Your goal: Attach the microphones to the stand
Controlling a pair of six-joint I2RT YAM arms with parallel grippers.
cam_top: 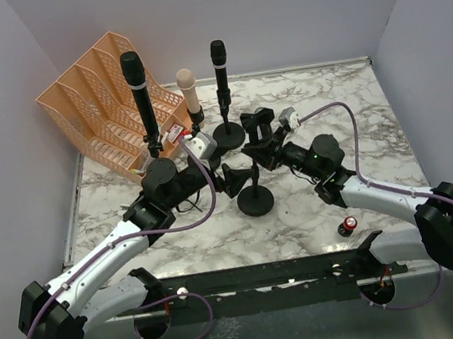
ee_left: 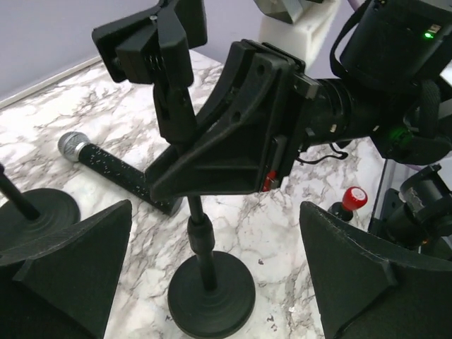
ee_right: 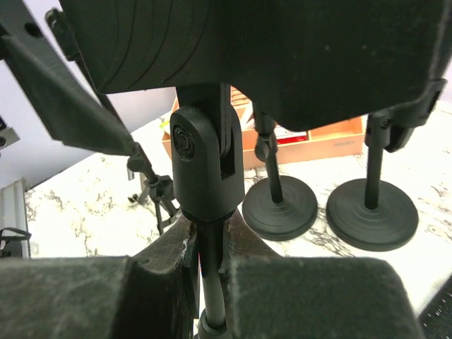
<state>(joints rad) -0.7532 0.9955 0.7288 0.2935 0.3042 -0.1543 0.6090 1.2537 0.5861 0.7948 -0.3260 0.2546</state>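
An empty black stand stands mid-table, its clip at the top. My right gripper is shut on the stand's pole, just under the clip joint. My left gripper is open and empty, its fingers near the stand's upper part without touching it. The black microphone with the silver mesh head lies on the table behind the stand. Two black microphones and the peach-pink one sit upright in stands at the back.
An orange file organizer stands at the back left. A small red-topped battery lies near the front right, also in the left wrist view. Round stand bases are close behind the held stand.
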